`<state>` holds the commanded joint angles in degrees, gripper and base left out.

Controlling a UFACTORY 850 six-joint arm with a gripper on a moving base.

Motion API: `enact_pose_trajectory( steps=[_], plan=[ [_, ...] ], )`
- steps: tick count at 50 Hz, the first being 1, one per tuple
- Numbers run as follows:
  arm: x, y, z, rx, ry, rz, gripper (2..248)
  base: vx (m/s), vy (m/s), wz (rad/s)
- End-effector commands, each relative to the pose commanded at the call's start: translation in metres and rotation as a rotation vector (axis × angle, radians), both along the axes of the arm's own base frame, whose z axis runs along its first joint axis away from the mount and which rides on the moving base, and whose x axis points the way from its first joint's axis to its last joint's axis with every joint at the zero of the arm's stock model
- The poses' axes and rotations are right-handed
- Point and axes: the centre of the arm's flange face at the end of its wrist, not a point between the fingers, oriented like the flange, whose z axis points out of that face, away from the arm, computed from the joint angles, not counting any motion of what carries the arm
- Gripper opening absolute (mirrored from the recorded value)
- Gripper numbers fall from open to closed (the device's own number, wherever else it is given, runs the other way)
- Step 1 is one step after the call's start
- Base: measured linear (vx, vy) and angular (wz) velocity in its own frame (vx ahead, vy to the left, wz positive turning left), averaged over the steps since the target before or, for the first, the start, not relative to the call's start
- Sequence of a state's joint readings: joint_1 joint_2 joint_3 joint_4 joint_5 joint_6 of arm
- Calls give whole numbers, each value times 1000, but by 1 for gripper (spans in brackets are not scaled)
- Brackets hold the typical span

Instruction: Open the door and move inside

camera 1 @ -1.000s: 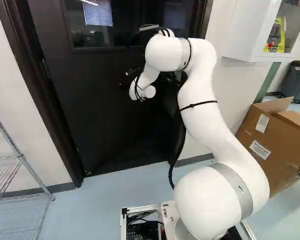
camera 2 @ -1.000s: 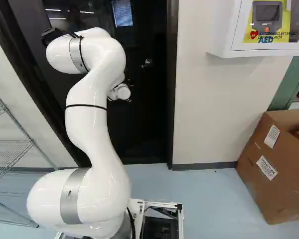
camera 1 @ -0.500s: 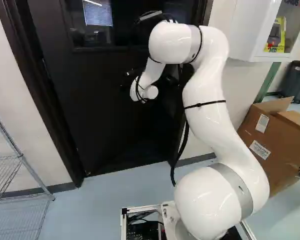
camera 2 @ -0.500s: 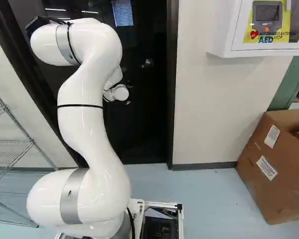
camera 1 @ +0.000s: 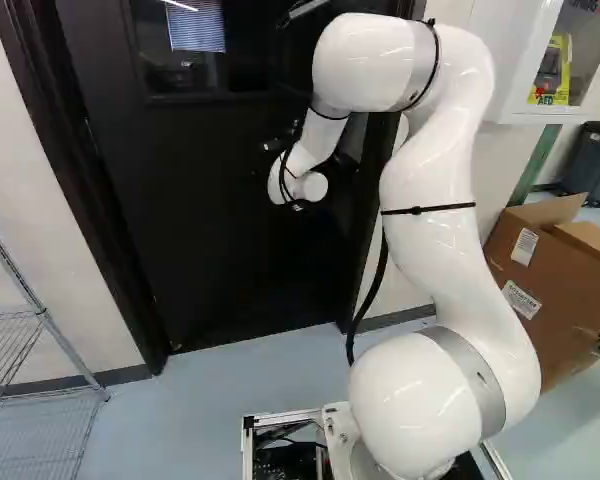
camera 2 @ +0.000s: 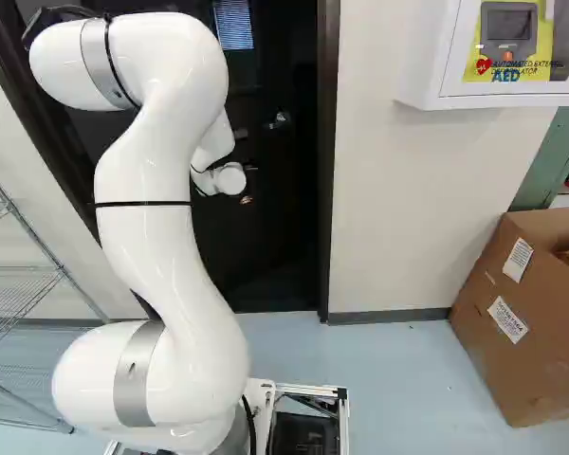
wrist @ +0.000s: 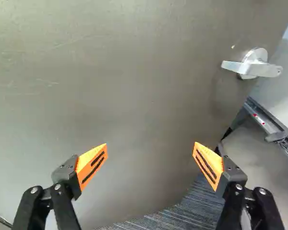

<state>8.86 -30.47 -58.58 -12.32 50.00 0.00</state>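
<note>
The dark door (camera 1: 220, 250) fills its frame and looks closed. Beside its latch edge, the lever handle (camera 2: 280, 120) shows in the right base view. My gripper (camera 1: 280, 145) is a dark shape against the door at the arm's far end, its fingers hidden there. In the wrist view the gripper (wrist: 150, 149) is open, orange pads wide apart with nothing between them. The door's face (wrist: 134, 86) lies ahead of it. The silver lever (wrist: 257, 68) is ahead and off to one side, beyond the right-hand finger and apart from it.
A wire shelf (camera 1: 42, 318) stands left of the door. To the door's right are the wall, a white defibrillator cabinet (camera 2: 427, 71) and a cardboard box (camera 2: 512, 322) on the floor. In the wrist view a ribbed dark surface (wrist: 182, 213) lies past the gripper.
The arm's upper bend has risen, moving right in the left base view and left in the right one. The wrist has shifted slightly right in the left base view. Base and door have not moved.
</note>
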Motion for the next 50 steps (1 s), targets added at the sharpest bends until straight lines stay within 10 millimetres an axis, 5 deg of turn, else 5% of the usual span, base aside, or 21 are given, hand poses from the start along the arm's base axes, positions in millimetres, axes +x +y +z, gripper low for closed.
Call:
enact_pose_trajectory(
  steps=[50],
  plan=[
    [-99,-46,13,36,66,-135,247,0,0,0]
  ],
)
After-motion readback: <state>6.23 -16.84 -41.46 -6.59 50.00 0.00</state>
